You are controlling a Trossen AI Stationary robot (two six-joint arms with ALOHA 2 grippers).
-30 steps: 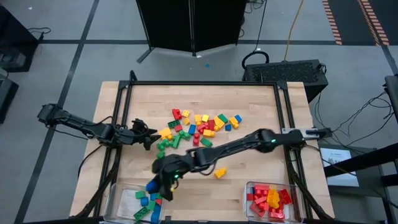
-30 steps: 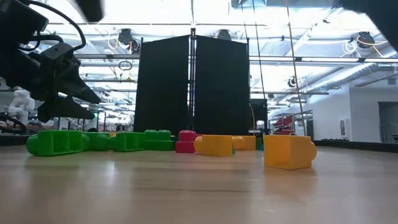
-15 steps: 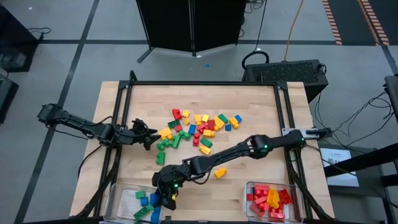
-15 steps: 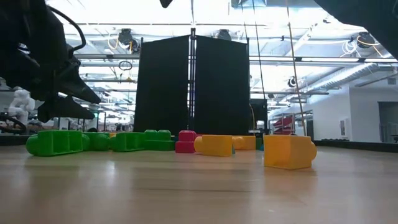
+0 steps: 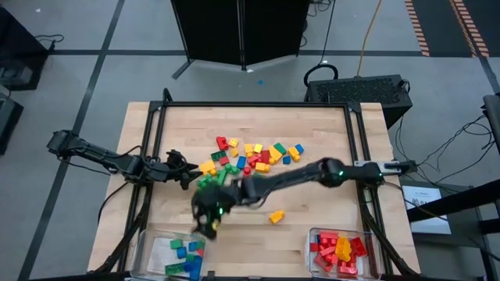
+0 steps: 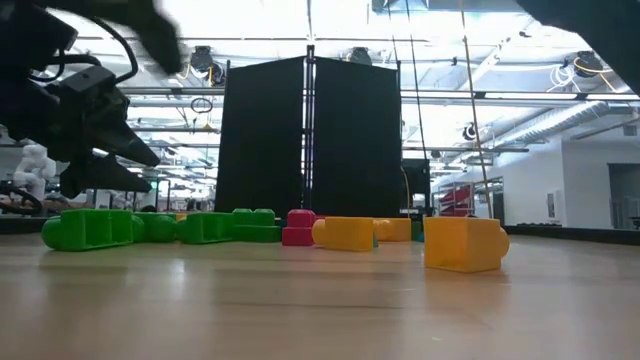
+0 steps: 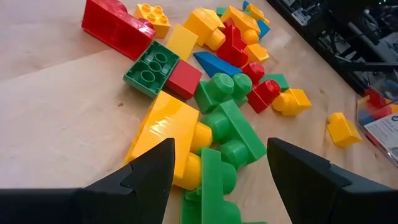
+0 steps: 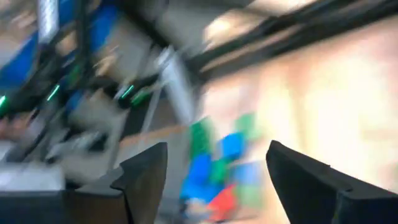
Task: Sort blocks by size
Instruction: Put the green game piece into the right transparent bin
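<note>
The blocks (image 5: 251,156) lie in a loose red, yellow, green and blue heap in the middle of the table, and one yellow block (image 5: 276,216) lies apart, nearer the front. My left gripper (image 5: 186,173) stands open at the heap's left edge. In the left wrist view its fingers frame a yellow block (image 7: 165,134) and green blocks (image 7: 227,134) without touching them. My right gripper (image 5: 205,225) hovers open and empty just beyond the left bin (image 5: 153,243). The right wrist view is blurred and shows blue, green and red blocks (image 8: 217,168) ahead.
A clear bin at the front left holds blue and green blocks (image 5: 187,254). A second bin (image 5: 314,234) at the front right holds red and yellow blocks (image 5: 340,251). My right arm (image 5: 297,178) stretches across the table in front of the heap. A black frame (image 5: 250,104) borders the table.
My right gripper went toward the table's near edge, out over the left bin, and has since drawn back toward the far edge, to just beyond the bin. The arm swung with it. The heap and the lone yellow block have stayed put.
</note>
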